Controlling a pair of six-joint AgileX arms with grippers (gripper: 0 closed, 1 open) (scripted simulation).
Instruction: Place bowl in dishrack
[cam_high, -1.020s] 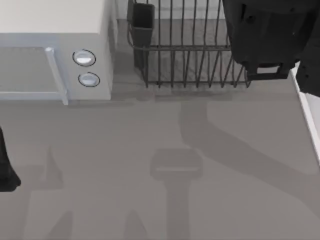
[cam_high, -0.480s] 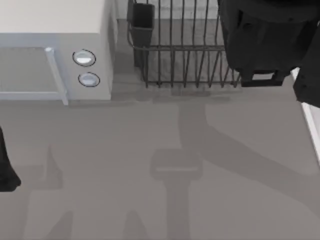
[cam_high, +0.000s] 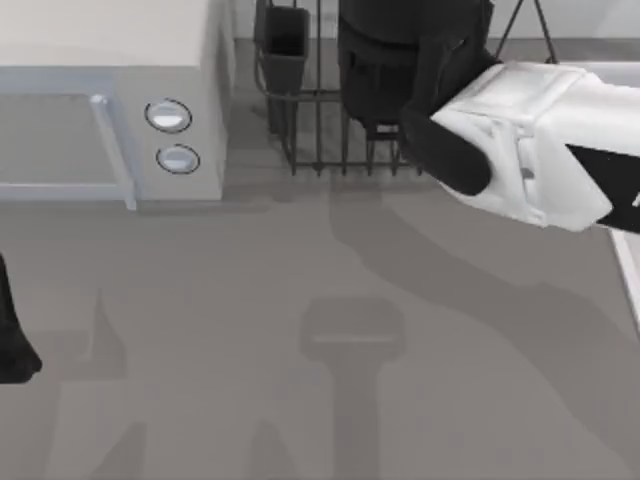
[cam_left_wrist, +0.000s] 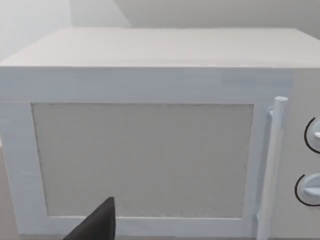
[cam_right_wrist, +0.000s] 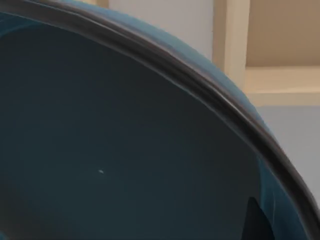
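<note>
The bowl (cam_right_wrist: 125, 150) is dark blue with a glossy rim, and its inside sits close up against the right wrist view. One dark fingertip (cam_right_wrist: 255, 222) of my right gripper lies against the bowl's inner wall, so the gripper is shut on its rim. In the top view my right arm (cam_high: 540, 140) reaches from the right. Its dark gripper end (cam_high: 400, 70) hangs over the middle of the dishrack (cam_high: 310, 130), a dark wire basket at the back. My left arm (cam_high: 10, 340) stays parked at the left edge.
A white microwave (cam_high: 100, 60) with two round knobs (cam_high: 168, 116) stands at the back left, its door and handle close up in the left wrist view (cam_left_wrist: 150, 150). A dark utensil cup (cam_high: 285, 45) sits at the rack's left corner. The grey tabletop (cam_high: 300, 350) lies in front.
My right arm has swung left from the rack's right end to over its middle, and its white forearm has come into view. The left arm has not moved.
</note>
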